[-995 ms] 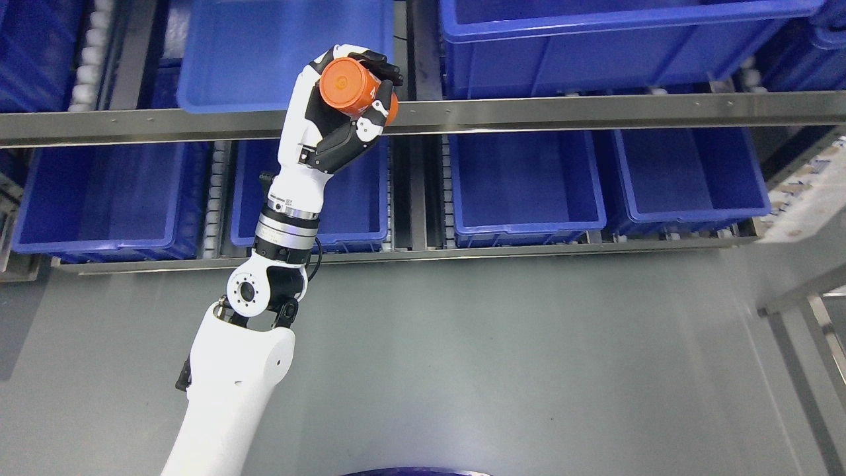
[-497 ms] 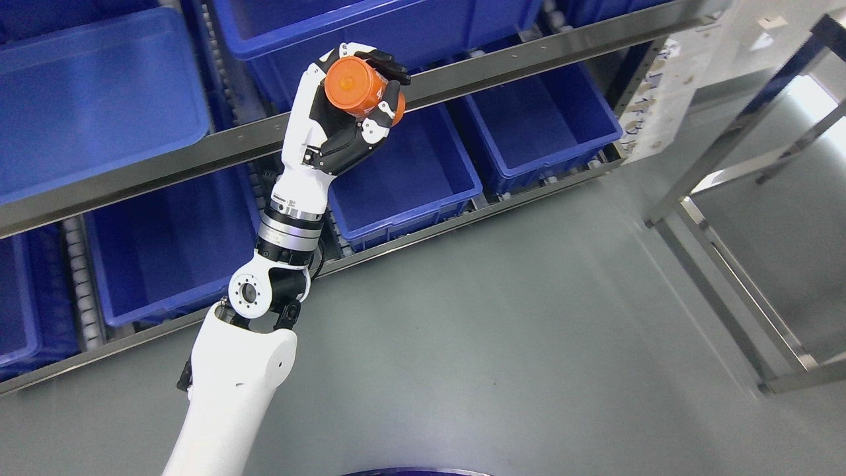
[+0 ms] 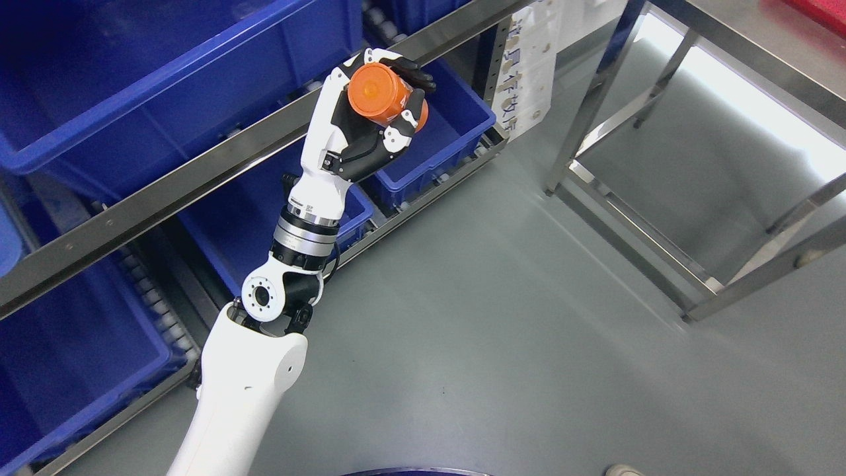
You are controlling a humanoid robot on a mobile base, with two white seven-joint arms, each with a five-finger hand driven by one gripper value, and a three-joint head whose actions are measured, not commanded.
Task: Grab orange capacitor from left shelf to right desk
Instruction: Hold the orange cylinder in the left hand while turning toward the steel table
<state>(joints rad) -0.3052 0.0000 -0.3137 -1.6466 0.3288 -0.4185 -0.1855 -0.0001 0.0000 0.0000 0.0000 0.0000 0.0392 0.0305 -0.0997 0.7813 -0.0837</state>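
An orange capacitor (image 3: 383, 96), a short cylinder, is held up in my left hand (image 3: 386, 99), whose fingers are curled around its sides. The white left arm rises from the bottom left of the head view. Hand and capacitor hang in front of the steel shelf rail (image 3: 198, 175), over the right end of the shelf. A steel desk (image 3: 760, 53) with thin legs stands at the upper right, well apart from the hand. The right arm does not show.
Blue bins (image 3: 165, 86) fill the shelf on the left, upper and lower rows. A printed sheet (image 3: 529, 73) hangs on the shelf's end post. Grey floor (image 3: 496, 330) spreads between shelf and desk. A red thing (image 3: 813, 10) lies on the desk top.
The whole picture has swung, so the camera has turned right: the shelf slid left and the desk came into view. The hand keeps its hold on the capacitor.
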